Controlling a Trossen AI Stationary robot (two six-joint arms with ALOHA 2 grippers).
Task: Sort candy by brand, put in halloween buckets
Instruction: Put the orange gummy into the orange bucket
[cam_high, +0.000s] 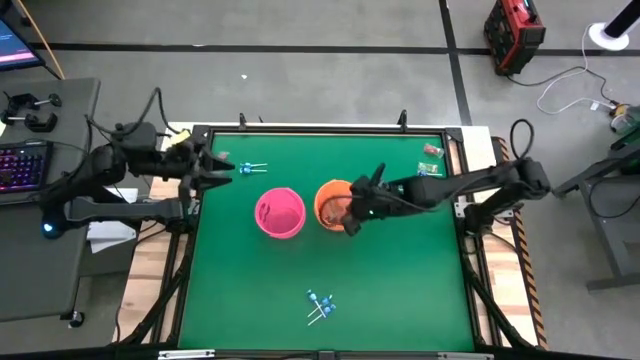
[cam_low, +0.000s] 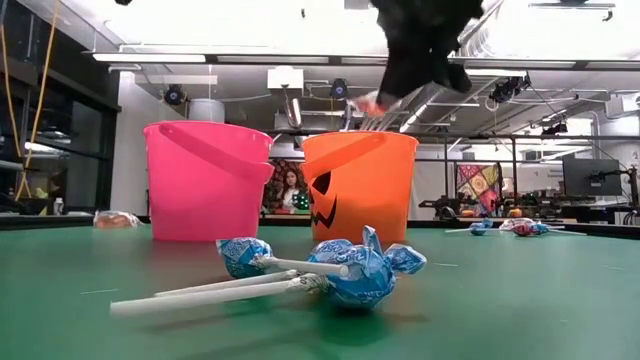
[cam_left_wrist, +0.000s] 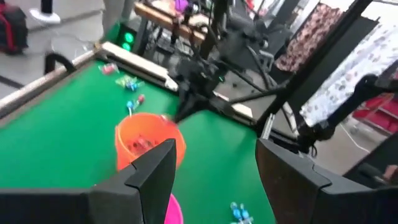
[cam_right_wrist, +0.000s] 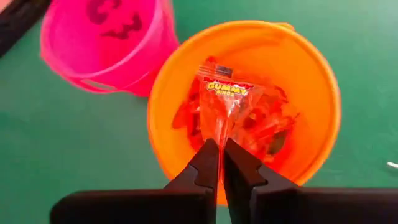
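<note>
Green table (cam_high: 400, 300): right gripper (cam_right_wrist: 221, 149) pinching gummy packet (cam_right_wrist: 225, 102) over orange bucket (cam_right_wrist: 311, 74).

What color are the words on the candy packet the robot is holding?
Yellow, on the gummy packet; right wrist view shows it best.

The green table (cam_high: 400, 290) carries 2 buckets, pink (cam_high: 279, 213) and orange (cam_high: 331, 204), plus scattered lollipops (cam_high: 320, 306).
</note>
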